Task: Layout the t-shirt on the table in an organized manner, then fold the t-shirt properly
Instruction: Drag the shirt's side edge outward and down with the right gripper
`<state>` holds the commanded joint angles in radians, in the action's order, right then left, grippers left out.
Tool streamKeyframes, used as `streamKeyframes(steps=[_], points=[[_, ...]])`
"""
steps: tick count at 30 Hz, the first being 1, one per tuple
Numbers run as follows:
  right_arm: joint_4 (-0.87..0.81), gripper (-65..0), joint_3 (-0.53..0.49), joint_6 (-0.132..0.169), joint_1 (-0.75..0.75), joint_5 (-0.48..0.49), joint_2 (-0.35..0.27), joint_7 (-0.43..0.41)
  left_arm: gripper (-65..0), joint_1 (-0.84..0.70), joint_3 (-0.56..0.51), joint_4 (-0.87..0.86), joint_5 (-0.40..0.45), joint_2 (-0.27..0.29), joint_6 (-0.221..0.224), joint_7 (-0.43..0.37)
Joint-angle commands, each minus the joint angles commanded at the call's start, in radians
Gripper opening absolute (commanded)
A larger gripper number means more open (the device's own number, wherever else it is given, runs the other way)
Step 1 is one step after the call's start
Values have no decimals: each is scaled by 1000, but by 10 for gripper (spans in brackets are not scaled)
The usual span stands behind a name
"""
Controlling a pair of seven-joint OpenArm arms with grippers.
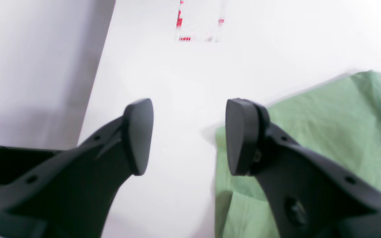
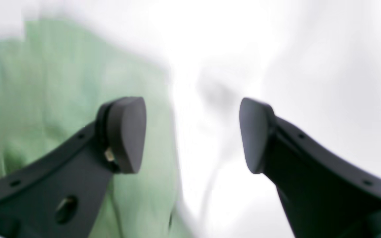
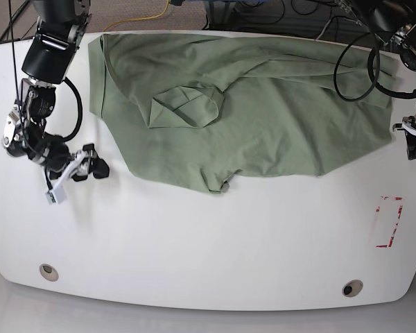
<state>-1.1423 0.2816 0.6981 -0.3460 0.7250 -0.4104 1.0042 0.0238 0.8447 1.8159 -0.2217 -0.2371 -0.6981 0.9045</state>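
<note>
The pale green t-shirt point(image 3: 277, 118) lies spread across the far half of the white table point(image 3: 194, 243), with its collar point(image 3: 184, 107) folded on top and some wrinkles. My right gripper point(image 3: 91, 168) is open and empty, low over the table just off the shirt's left edge. In the right wrist view the gripper point(image 2: 192, 135) has the shirt point(image 2: 45, 82) under its left finger. My left gripper point(image 3: 410, 144) is open and empty by the shirt's right edge. In the left wrist view the gripper point(image 1: 189, 137) has the shirt point(image 1: 336, 132) under its right finger.
A red tape rectangle point(image 3: 388, 222) marks the table's right side; it also shows in the left wrist view point(image 1: 184, 19). Two grey grommet holes point(image 3: 48, 271) point(image 3: 351, 287) sit near the front edge. Cables hang behind the table at the back right.
</note>
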Motion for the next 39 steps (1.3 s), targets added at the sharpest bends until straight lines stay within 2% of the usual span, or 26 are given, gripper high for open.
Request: streamKeyframes(steps=[3, 7, 18, 24, 25, 27, 30, 31, 32, 39], points=[[91, -230, -91, 0, -29, 0, -3, -78, -331, 2, 2, -2, 0, -2, 0, 0], [164, -231, -150, 0, -46, 2, 11, -118, -331, -3, 3, -2, 0, -2, 0, 0], [176, -233, -169, 0, -48, 0, 112, -118, -332, -3, 34, -77, 0, -5, 0, 0], [173, -238, -222, 0, -51, 0, 149, -118, -332, -3, 35, -78, 0, -5, 0, 0], [173, -250, -226, 0, -52, 0, 155, -118, -332, -3, 34, -84, 0, -5, 0, 0], [172, -341, -229, 0, -55, 0, 163, -118, -332, -3, 32, -109, 0, -5, 0, 0], [173, -563, -230, 0, -69, 0, 167, -118, -332, 3, 32, -169, 3, -5, 0, 0], [173, -617, -230, 0, -71, 0, 170, -118, -332, 3, 32, -192, 15, -5, 0, 0], [172, -637, -230, 0, -72, 0, 170, -118, -332, 5, 31, -210, 26, -5, 0, 0], [117, -625, -236, 0, -80, 0, 169, -115, -332, 75, 40, -371, 121, -5, 0, -5]])
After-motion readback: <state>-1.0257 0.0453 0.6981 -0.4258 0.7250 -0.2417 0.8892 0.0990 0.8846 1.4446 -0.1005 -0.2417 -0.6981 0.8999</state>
